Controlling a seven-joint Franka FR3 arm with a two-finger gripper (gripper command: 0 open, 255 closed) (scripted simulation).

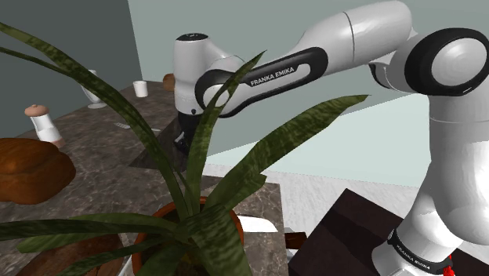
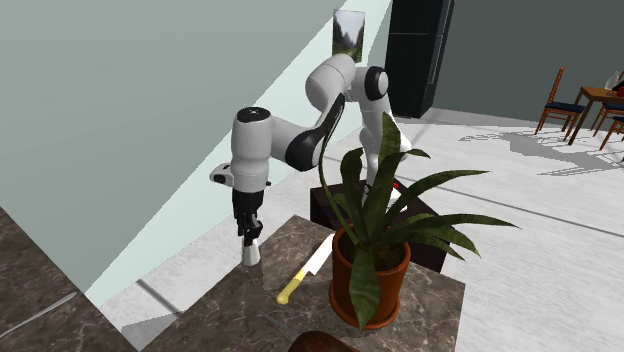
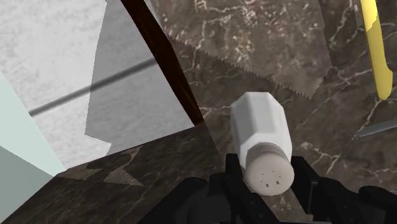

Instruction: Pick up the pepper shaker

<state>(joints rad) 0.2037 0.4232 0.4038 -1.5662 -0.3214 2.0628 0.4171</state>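
My hand [image 2: 247,232] clenched on cap of white pepper shaker [image 2: 251,252], left of centre in second exterior view. Shaker base apparently resting on marbled worktop [image 2: 240,312], near edge. Reach, grasp done; lift pending.

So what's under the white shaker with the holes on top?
The shaker stands on the dark marbled counter, close to its edge. The spot right beneath its base is hidden by the shaker itself.
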